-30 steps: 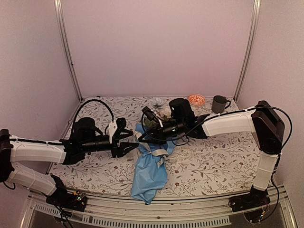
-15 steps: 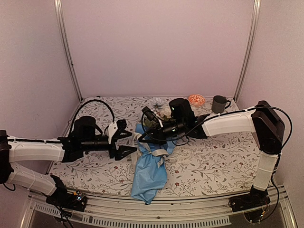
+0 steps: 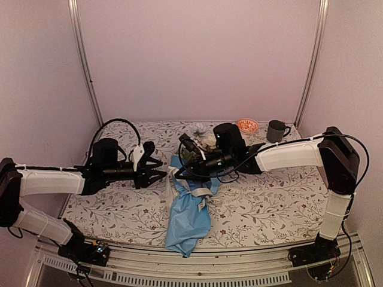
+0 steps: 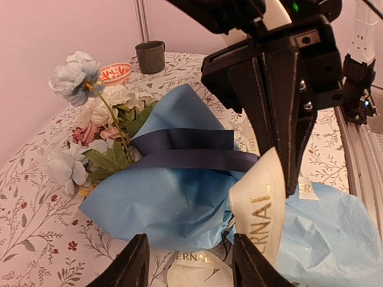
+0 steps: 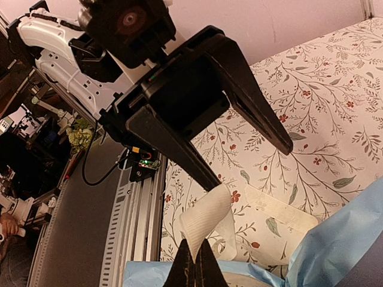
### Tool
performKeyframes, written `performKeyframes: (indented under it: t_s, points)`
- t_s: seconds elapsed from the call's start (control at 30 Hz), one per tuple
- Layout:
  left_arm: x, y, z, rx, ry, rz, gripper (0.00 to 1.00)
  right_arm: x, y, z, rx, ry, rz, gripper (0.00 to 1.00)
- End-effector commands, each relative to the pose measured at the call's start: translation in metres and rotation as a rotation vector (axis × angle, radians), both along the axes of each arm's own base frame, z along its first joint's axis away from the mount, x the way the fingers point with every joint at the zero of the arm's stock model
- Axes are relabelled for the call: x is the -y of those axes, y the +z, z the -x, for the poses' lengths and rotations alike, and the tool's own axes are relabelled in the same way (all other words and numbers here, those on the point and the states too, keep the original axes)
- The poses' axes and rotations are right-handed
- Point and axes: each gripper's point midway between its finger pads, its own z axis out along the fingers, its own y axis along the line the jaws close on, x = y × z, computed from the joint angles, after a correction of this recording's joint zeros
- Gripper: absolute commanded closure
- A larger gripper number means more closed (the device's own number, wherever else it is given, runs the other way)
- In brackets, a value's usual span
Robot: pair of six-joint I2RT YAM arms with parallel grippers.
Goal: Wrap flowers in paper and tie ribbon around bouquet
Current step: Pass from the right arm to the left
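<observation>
The right end effector [image 5: 192, 263] is clenched on the end of the ribbon [image 5: 206, 218]. The left end effector [image 4: 190, 266], released, should pinch that ribbon just ahead, square across its width

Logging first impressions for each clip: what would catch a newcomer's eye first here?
The blue-paper bouquet lies at the centre of the top view, with flowers spilling from its far end. Beside it, the right gripper pinches a cream ribbon. The left gripper faces it with jaws open, holding nothing.
</observation>
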Motion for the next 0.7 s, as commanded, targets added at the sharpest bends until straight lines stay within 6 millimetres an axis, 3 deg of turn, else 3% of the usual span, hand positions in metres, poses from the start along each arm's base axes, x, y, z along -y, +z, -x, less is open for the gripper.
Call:
performKeyframes:
  t_s: [0.0,0.33,0.6,0.67]
  points:
    - [0.014,0.006,0.006,-0.026,-0.108,0.045,0.51,0.003,0.02,0.007,0.03,0.03,-0.041,1.0]
    - [0.033,0.022,0.024,0.017,-0.199,0.115,0.51,0.004,0.02,0.006,0.03,0.024,-0.035,1.0]
    - [0.042,0.023,0.034,0.001,-0.226,0.113,0.64,0.005,0.016,0.007,0.026,0.025,-0.026,1.0]
    - [0.044,0.026,0.037,0.002,-0.242,0.117,0.64,0.005,0.015,0.006,0.027,0.021,-0.023,1.0]
